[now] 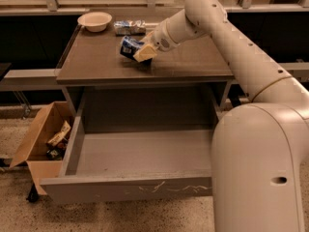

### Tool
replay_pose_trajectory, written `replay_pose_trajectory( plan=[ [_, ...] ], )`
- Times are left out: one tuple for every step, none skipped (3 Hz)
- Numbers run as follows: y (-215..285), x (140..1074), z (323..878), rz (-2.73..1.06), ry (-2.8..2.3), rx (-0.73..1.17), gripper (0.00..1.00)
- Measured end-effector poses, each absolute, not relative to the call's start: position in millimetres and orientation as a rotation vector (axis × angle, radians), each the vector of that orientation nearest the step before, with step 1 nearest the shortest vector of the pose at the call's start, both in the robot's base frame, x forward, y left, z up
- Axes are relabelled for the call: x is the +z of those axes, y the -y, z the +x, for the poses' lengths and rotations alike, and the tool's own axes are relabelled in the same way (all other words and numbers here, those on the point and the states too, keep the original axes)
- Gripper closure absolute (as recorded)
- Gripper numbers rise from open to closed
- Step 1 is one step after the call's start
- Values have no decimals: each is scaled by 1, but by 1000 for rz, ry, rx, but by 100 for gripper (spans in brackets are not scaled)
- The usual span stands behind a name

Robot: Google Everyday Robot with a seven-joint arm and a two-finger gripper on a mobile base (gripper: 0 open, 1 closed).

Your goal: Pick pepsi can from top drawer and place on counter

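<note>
Over the middle of the counter (193,64), somewhat toward its rear edge, the gripper (140,52) is opening to release the pepsi can (128,47), which is tilted at or just above the surface. Whether its lower end touches the top cannot be told. The top drawer (130,191) stands fully pulled out below the front edge, and its floor shows nothing inside. Assessment: removal from the drawer is done and the carry to the counter is complete. What remains is to finish releasing the can and withdraw the arm (236,52). The can is a small dark blue cylinder with light markings. The visible finger pad against it is cream and blunt. The counter is a flat, grey-brown rectangle with a dull sheen. The drawer is a shallow grey box whose long front panel carries pale scratches. At the rear left corner of the counter sits a cream bowl (94,21), round and smooth. A silvery crinkled packet (129,27) lies along the rear edge, near the can but apart from it. On the speckled floor left of the cabinet stands an open brown cardboard box (41,129) holding some wrappers.
</note>
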State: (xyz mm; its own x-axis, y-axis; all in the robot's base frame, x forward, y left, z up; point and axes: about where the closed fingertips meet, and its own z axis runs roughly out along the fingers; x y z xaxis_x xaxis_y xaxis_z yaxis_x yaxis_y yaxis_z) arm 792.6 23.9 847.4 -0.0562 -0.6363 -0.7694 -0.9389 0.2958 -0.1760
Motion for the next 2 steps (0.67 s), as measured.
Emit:
replay_pose_trajectory(
  plan=[
    [-25,842,796,-1429,-1788,499,11],
    [-26,841,798,-1433,-1785,508,0]
  ],
)
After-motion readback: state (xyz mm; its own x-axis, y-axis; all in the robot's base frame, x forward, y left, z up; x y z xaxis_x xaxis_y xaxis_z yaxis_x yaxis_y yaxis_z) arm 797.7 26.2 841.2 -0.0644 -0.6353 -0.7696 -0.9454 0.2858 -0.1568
